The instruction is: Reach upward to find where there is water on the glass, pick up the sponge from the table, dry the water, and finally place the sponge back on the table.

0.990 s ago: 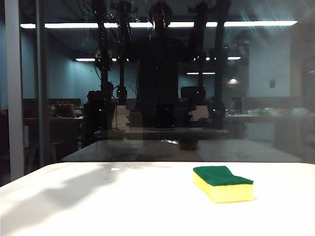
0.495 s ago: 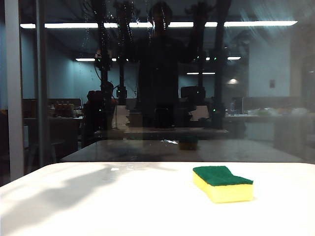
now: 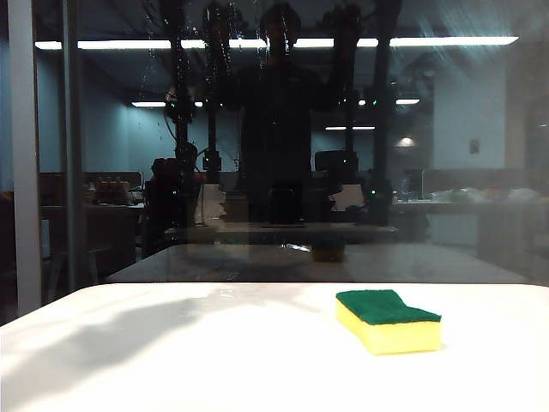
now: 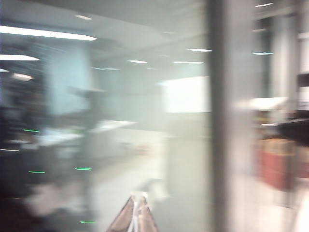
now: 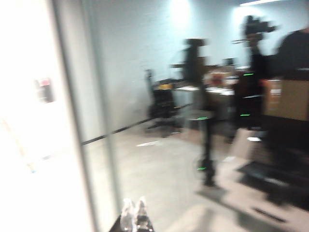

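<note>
Your left gripper shows only as a narrow tip low in the left wrist view, its fingers pressed together with nothing between them, raised and facing the glass; that picture is smeared, so all you can make out ahead of the tip is a pale room and a grey upright frame bar off to one side. Your right gripper is likewise just a tip at the edge of the right wrist view, fingertips together and holding nothing, also pointed at the pane, with a blurred frame bar beside it. Neither gripper appears directly in the exterior view. The sponge lies well apart from both grippers, down on the white table, green scouring layer up, on the right arm's side and near the pane. The water shows as faint pale streaks and droplets high on the glass, toward the left arm's side.
</note>
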Controlling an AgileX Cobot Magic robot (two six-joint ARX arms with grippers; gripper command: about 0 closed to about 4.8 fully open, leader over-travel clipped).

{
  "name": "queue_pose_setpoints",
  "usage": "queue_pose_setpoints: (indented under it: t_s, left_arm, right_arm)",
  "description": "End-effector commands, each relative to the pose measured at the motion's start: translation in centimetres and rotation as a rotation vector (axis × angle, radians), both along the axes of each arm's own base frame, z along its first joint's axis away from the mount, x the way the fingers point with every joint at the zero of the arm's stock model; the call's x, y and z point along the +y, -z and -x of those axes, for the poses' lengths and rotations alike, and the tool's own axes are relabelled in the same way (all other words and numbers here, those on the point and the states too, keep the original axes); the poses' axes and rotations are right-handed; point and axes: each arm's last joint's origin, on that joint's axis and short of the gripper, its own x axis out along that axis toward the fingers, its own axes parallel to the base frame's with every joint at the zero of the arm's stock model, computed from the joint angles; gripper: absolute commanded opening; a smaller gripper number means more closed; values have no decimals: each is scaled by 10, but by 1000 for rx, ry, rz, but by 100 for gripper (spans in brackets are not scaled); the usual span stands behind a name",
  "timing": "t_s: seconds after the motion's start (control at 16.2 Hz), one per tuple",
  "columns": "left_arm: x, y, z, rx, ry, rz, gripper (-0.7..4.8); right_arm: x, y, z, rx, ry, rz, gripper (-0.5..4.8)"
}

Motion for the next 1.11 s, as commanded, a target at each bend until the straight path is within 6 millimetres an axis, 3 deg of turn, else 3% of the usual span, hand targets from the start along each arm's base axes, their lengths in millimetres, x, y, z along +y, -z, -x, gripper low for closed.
queue_pose_setpoints:
  t_s: [0.06,0.68,0.87,1.11]
  left_arm:
    - [-2,-2,6,48,147,0,-6]
    - [-4,0,7,137,295,-9,-6]
    - [-2,-1,5,135,206,42,-6]
    - [1,0,-1,130,22,102,-6]
  right_arm:
    - [2,-2,6,-12,-100,8,-6]
    - [5,-4,11,-24,-279,41,-6]
    - [4,-4,10,-24,-256,34,-6]
    - [1,-5,5,-15,-70,-23,-6]
